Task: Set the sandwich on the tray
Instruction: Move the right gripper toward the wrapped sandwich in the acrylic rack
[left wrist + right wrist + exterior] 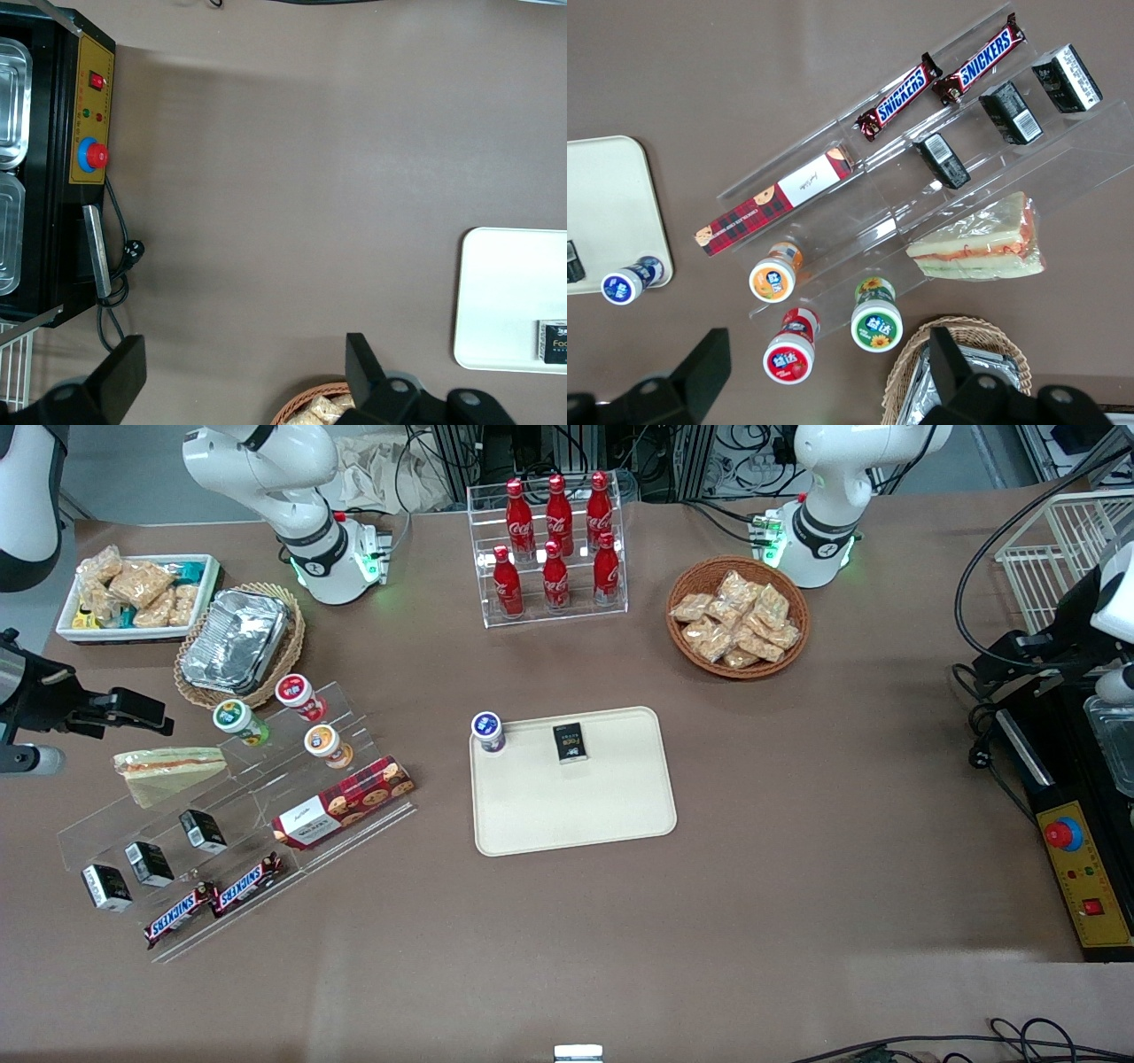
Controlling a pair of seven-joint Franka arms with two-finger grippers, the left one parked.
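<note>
The jaws of the gripper (824, 367) stand wide apart and empty, partly cut off in the wrist view, hanging above the tabletop (797, 824). The sandwich (168, 769) lies on the clear display stand (239, 815), well apart from the tray (576, 806) at its three o'clock.

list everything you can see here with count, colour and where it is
sandwich: 1, white with orange-green filling, on clear stepped rack
tray: 1, beige, table centre
small cup: 1, blue-lidded, on tray corner
black packet: 1, on tray
cola bottles: 6, red, in clear stand
snack basket: 1, brown wicker, toward parked arm
foil container: 1, silver, in wicker basket
chocolate bars: 2, brown, rack's nearest step
end effector: 1, black, open, above the rack's cups
</note>
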